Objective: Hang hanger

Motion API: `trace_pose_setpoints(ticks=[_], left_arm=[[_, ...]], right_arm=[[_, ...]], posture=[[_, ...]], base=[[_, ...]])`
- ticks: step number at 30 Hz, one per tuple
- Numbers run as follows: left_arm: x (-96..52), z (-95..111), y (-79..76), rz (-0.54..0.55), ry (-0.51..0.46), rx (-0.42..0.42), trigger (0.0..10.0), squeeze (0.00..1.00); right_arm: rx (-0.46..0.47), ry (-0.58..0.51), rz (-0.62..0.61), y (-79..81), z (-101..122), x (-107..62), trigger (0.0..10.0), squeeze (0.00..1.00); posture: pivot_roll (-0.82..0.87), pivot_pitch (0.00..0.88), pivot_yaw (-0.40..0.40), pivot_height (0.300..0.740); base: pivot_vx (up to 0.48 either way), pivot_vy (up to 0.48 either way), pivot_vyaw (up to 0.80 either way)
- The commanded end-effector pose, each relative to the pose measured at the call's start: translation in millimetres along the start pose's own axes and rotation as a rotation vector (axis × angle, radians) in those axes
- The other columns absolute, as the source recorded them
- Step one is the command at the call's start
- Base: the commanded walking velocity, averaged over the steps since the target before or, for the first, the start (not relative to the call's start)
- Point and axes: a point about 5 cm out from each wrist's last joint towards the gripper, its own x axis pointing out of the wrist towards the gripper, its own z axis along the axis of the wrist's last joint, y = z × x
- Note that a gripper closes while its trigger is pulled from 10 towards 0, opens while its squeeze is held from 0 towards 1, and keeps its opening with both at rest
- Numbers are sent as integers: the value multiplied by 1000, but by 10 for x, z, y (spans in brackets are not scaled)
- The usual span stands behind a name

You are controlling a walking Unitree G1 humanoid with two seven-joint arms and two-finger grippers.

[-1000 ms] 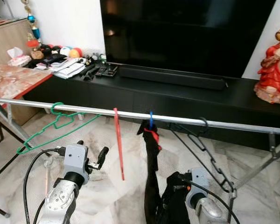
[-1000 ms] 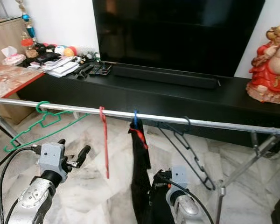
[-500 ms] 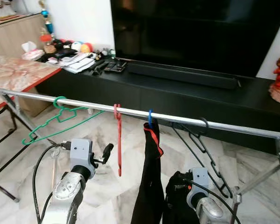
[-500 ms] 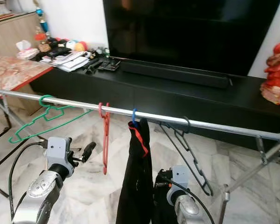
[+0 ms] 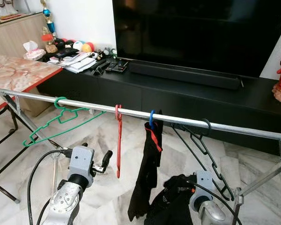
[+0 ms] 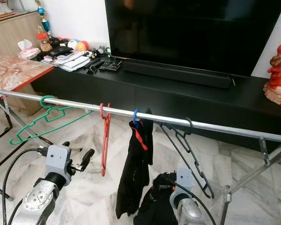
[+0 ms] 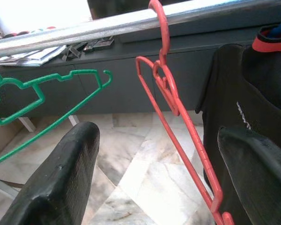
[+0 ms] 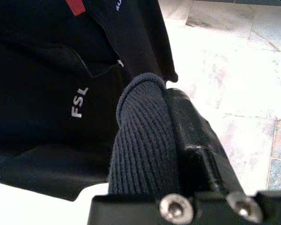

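Note:
A silver rail [image 5: 187, 119] runs across in front of me. On it hang a green hanger [image 5: 61, 123], a red hanger [image 5: 118, 140], a blue hanger [image 5: 151, 120] carrying a black garment [image 5: 147, 173], and a black hanger [image 5: 206, 150]. My left gripper [image 7: 159, 154] is open, just below and left of the red hanger [image 7: 171, 103], with nothing between its fingers [image 7: 68, 178]. My right gripper [image 8: 166, 136] is low under the rail, shut on a ribbed dark edge of the black garment [image 8: 140, 140], and cloth is bunched over it [image 5: 175, 197].
Behind the rail stands a long black TV cabinet [image 5: 253, 101] with a TV [image 5: 196, 33], soundbar [image 5: 182, 75], remotes and papers [image 5: 84, 63], and a red statue [image 6: 278, 70]. A marble-topped table [image 5: 14, 77] is at the left. Rack legs [image 5: 7, 122] stand on the marble floor.
The view has swung left and steadied. The black garment no longer hangs straight: its lower part is gathered at my right gripper. The left gripper has dropped slightly beside the red hanger.

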Motion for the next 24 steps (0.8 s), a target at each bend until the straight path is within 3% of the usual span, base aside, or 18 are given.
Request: trace_pose_setpoints(ticks=[1, 5, 24], left_arm=[[-9, 19, -5, 2, -13, 15, 10000, 0], [18, 21, -48, -27, -21, 45, 10000, 0], [2, 41, -72, -44, -35, 29, 10000, 0]], right_arm=[[13, -10, 4, 17, 5, 3, 10000, 0], [10, -14, 9, 22, 15, 8, 10000, 0], [14, 28, 12, 24, -85, -16, 10000, 0]], posture=[[22, 29, 18, 740], [21, 26, 20, 740], [18, 5, 23, 740]], base=[[0, 0, 0], [0, 0, 0], [296, 0, 0]])
